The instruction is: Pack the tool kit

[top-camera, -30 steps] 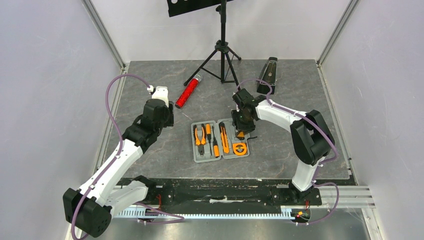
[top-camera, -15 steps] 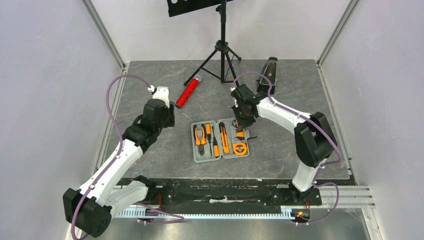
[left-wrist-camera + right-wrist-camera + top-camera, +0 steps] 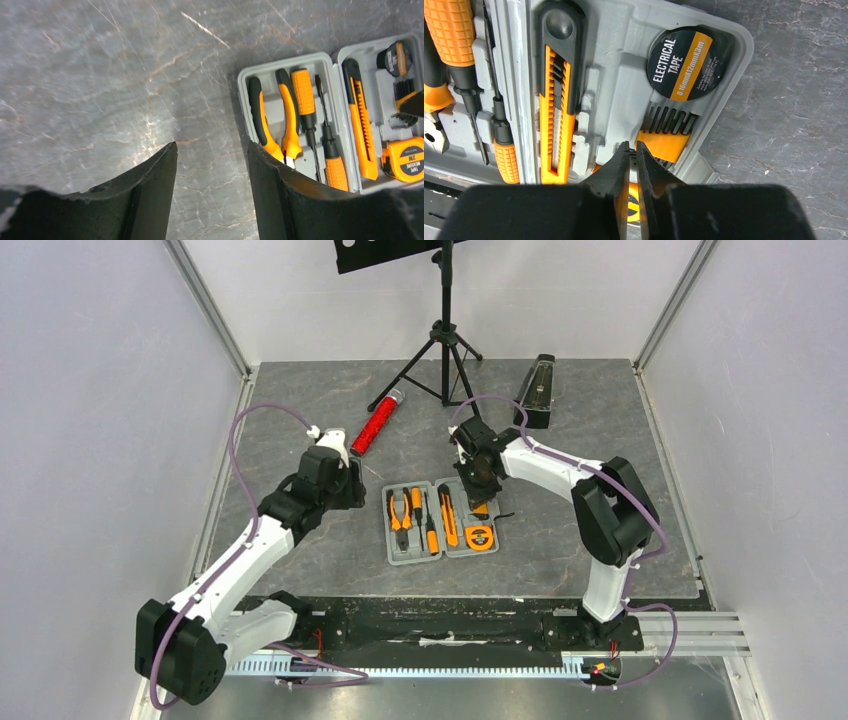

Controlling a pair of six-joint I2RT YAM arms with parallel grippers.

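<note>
The grey tool kit case [image 3: 388, 530] lies open mid-table. In it are orange-and-black pliers [image 3: 400, 512], screwdrivers [image 3: 428, 530], a knife [image 3: 449, 518] and a tape measure [image 3: 479, 537]. My left gripper [image 3: 352, 485] is open and empty, low over the bare table just left of the case [image 3: 243, 80], with the pliers [image 3: 280, 115] beside its right finger. My right gripper [image 3: 482, 490] hovers over the case's right half. In the right wrist view it [image 3: 634, 145] is shut with nothing in it, above the orange bit holder [image 3: 664, 142], near the electrical tape roll [image 3: 684, 62] and knife [image 3: 556, 100].
A red glittery cylinder [image 3: 376, 424] lies behind the left gripper. A black tripod stand [image 3: 444, 350] stands at the back middle. A black wedge-shaped metronome [image 3: 537, 390] sits at the back right. Enclosure walls bound the table on both sides.
My left arm has moved right and nearer, up to the case's left edge. My right gripper has barely moved over the case's far right corner.
</note>
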